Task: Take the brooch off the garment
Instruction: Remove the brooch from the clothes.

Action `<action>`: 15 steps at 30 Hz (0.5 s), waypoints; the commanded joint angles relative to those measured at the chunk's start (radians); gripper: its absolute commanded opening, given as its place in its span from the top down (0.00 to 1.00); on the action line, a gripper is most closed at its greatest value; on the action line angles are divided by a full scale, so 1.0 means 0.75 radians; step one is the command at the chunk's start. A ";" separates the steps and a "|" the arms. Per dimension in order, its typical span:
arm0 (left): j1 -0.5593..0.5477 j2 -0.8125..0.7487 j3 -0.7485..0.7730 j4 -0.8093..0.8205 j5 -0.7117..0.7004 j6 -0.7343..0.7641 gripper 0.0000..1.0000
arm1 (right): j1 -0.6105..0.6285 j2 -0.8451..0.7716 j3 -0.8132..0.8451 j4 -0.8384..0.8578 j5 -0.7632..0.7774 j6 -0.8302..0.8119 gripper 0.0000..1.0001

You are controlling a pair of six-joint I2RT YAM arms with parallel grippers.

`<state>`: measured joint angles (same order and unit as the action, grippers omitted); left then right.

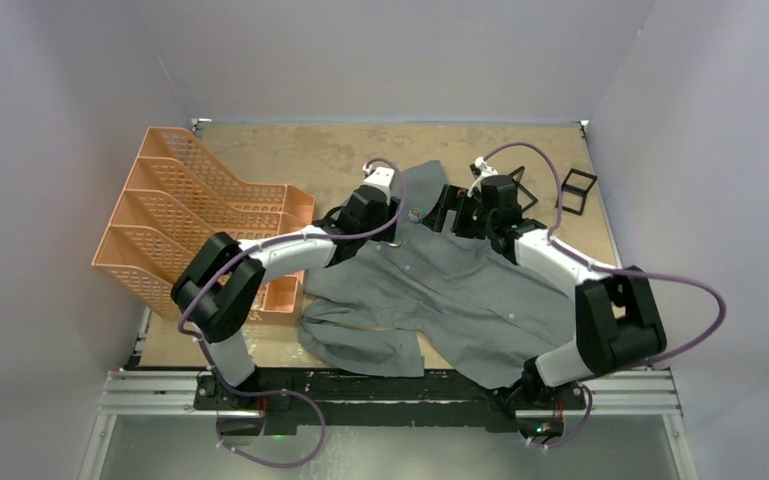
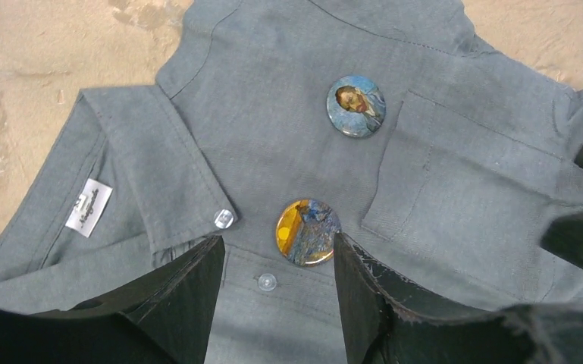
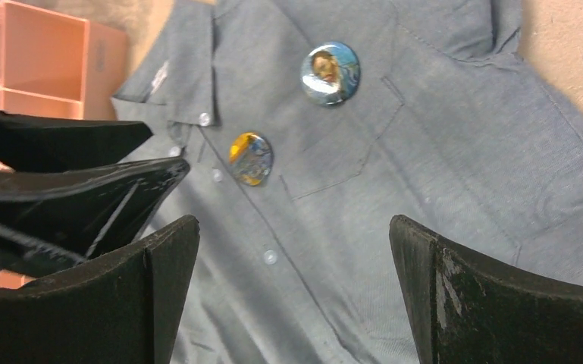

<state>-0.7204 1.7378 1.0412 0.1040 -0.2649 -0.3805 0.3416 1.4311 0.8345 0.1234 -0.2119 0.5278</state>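
We see the grey shirt (image 2: pixel 273 114) lying spread and slightly rumpled, a fine matte weave with stitched seams, small clear round buttons (image 2: pixel 224 219) and a white label (image 2: pixel 89 207) inside the collar. Its chest pocket (image 2: pixel 462 189) is our mark. Just beside one pocket corner sits a round, glossy portrait brooch (image 2: pixel 356 105), blue with a painted face. Just beside the neighbouring corner, between pocket and button placket, sits a round, glossy yellow-and-blue brooch (image 2: pixel 308 231).

The left gripper (image 2: pixel 279 243) has scuffed black fingers parted, flanking that second brooch and grasping nothing. The right gripper (image 3: pixel 294 224) hovers near the pocket, spread wide and empty.

The table (image 1: pixel 290 150) is worn, mottled sandy brown, enclosed by pale lilac-grey walls (image 1: pixel 360 60). An orange lattice file rack (image 1: pixel 190 220) stands well apart from the pocket on the left arm's side, and black wire frames (image 1: pixel 578 190) on the right arm's.
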 commanded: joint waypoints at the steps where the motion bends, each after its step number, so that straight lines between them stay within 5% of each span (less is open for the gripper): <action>1: -0.008 0.055 0.138 -0.128 0.030 0.091 0.46 | -0.022 0.116 0.115 0.009 -0.074 -0.100 0.02; 15: -0.009 0.262 0.330 -0.294 0.139 0.132 0.41 | -0.022 0.254 -0.019 0.183 -0.026 -0.067 0.06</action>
<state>-0.7216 1.8996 1.2407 -0.0921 -0.2005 -0.2962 0.3225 1.6352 0.8486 0.2188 -0.2554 0.4923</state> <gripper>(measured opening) 0.584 0.946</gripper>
